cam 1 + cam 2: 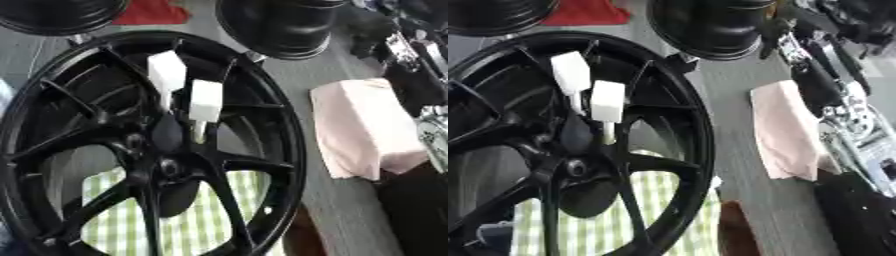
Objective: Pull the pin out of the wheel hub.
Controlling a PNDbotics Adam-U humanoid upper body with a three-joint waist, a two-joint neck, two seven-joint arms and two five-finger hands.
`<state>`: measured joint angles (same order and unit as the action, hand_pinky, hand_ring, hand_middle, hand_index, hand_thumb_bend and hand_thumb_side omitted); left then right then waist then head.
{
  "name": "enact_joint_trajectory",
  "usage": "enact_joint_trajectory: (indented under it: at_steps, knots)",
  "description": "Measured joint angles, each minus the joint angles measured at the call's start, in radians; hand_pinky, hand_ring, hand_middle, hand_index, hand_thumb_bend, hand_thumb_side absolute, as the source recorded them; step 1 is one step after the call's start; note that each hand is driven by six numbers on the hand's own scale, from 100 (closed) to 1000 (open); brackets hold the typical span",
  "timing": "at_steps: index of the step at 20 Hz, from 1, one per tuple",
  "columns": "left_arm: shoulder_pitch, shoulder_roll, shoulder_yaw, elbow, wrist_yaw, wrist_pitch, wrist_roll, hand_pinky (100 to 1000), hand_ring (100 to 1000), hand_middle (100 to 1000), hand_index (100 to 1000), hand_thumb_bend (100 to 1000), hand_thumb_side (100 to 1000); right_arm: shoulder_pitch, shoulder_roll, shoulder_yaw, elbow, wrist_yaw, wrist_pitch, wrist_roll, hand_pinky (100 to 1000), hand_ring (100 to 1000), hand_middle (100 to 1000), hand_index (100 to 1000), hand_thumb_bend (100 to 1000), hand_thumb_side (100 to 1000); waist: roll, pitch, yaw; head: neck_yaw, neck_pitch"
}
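A large black spoked wheel (262,100) stands tilted and fills the left of both views; its hub (166,167) is at lower centre. Two white block-headed pins stick out just above the hub, side by side: the upper left pin (166,72) and the lower right pin (206,100), each on a thin pale stem reaching toward the hub. No hand touches them. My right arm (820,87), black with silver joints, runs down the right edge, well clear of the wheel. A dark mass (859,215) at the lower right may be its hand. My left hand does not show.
A pink cloth (363,130) lies on the grey table right of the wheel. A green-and-white checked cloth (192,225) lies under the wheel. Two more black wheels (280,25) (52,15) and a red object (149,12) sit at the far edge.
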<state>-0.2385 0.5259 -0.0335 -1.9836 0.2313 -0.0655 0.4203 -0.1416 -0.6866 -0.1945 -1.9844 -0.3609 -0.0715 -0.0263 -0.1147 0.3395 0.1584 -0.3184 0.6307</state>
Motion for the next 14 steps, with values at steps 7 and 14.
enact_joint_trajectory:
  at_steps: [7,14]
  knots:
    - [0.006,0.001,0.000,0.000,0.000,-0.004,0.003,860,628,605,753,426,592,-0.002,-0.079,0.022,0.000,0.032,-0.031,0.021,936,927,446,702,100,632,0.000,-0.009,-0.005,0.001,-0.008]
    - [0.018,0.013,0.001,0.000,-0.001,-0.001,0.005,860,628,605,753,425,594,-0.015,-0.242,0.060,0.000,0.127,-0.107,0.092,908,939,544,762,100,608,-0.019,-0.018,-0.015,0.000,-0.003]
